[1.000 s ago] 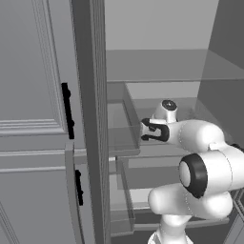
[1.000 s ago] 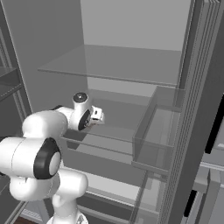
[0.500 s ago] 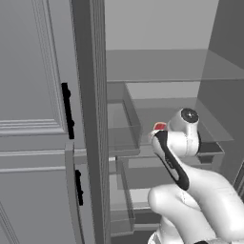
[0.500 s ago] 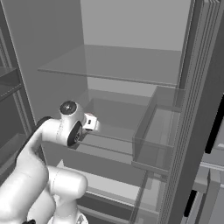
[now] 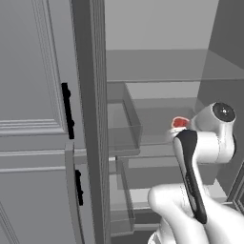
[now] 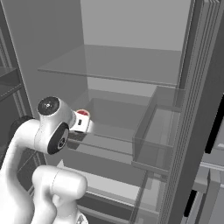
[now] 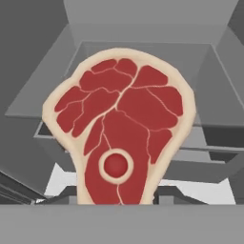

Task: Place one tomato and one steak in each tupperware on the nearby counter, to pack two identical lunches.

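Gripper (image 6: 83, 120) fingers well apart, pinching flat red raw steak with pale fat rim (image 7: 121, 143); glass fridge shelf (image 6: 122, 74) at 12 o'clock.

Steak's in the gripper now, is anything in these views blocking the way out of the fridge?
Nothing visible does. The gripper holds the steak in front of the open shelves, and the door bin sits off to its right.

An open fridge (image 6: 131, 26) with grey inner walls holds a glass shelf (image 6: 118, 63) high up. A clear door bin (image 6: 155, 131) hangs on the right. Left stands a grey panelled cabinet door (image 5: 33, 95) with black handles (image 5: 68, 110).
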### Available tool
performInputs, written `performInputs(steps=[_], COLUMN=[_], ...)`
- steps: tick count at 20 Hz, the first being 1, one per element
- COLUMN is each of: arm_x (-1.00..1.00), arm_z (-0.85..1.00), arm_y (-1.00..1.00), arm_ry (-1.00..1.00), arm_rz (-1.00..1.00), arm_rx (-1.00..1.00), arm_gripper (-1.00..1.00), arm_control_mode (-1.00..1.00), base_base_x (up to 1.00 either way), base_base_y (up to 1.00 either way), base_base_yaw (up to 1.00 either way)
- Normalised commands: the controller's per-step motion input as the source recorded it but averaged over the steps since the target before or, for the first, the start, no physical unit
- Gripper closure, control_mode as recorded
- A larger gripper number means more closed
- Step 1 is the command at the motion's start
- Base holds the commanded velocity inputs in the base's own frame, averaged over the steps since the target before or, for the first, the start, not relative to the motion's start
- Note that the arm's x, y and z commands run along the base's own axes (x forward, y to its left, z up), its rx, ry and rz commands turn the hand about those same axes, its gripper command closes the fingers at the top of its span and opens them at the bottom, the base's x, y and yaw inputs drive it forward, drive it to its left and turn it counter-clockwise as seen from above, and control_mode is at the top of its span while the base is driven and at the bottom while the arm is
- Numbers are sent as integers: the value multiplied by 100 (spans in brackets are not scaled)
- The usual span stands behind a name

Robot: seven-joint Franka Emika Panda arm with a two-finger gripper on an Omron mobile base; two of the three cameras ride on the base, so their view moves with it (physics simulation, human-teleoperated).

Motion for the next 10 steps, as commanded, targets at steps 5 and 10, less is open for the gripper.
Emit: performInputs(steps=[5, 10], arm_x=[-96, -78], arm_z=[96, 64], arm_y=[-7, 0], arm_ry=[0, -2], arm_rz=[-3, -3], arm_rx=[0, 0], arm_gripper=[100, 100], arm_control_mode=[-100, -100], base_base_x=[0, 0], base_base_y=[0, 0], base_base_yaw=[0, 0])
